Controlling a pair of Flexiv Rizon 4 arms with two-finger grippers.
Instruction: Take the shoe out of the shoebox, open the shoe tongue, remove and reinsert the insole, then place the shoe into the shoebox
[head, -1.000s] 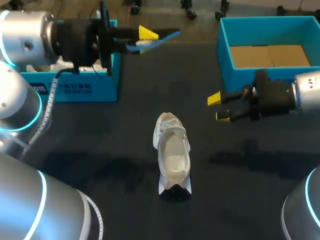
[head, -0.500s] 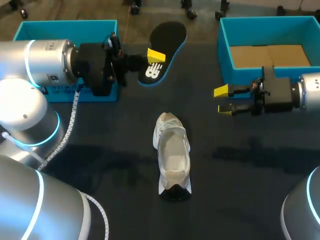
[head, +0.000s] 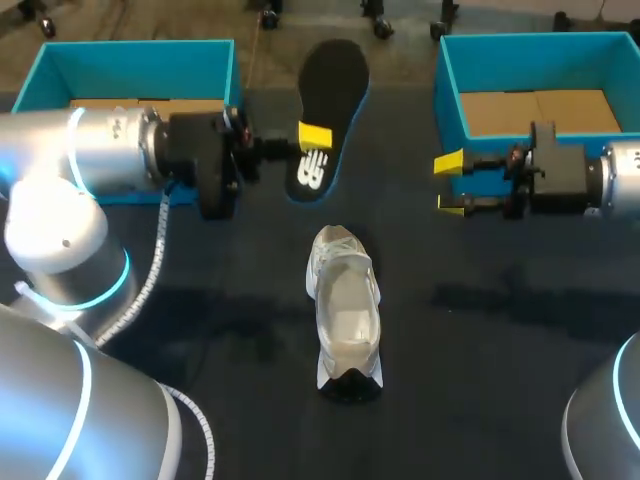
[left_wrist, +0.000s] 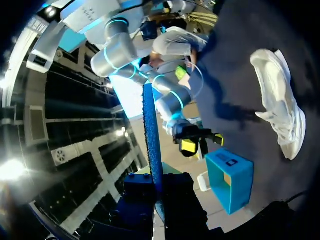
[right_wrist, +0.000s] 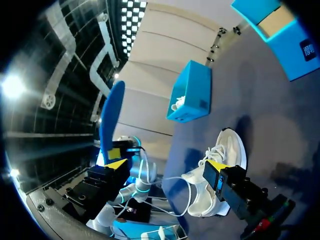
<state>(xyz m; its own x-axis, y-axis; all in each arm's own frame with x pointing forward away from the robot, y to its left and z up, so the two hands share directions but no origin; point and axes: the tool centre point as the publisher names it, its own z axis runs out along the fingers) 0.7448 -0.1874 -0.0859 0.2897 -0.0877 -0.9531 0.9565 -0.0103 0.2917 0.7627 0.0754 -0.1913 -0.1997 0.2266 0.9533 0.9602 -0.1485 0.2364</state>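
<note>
The left hand (head: 313, 140) is clamped on one end of the black insole (head: 332, 85), holding it up over the far middle of the tabletop (head: 200, 330), probably to line it up for reinsertion. The white shoe (head: 345, 305) lies in the centre with its opening upward. The right hand (head: 449, 184) hangs wide and empty beside the right shoebox (head: 448, 95), well placed to steady the shoe.

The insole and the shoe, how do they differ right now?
The insole is black with a blue edge and a white logo; the shoe is white with a dark heel. The insole is a thin flat sheet, the shoe a full body with an open top. The insole is clamped in the left pincer, while the shoe lies alone on the table, touched by nothing. Both run lengthwise away from the robot.
</note>
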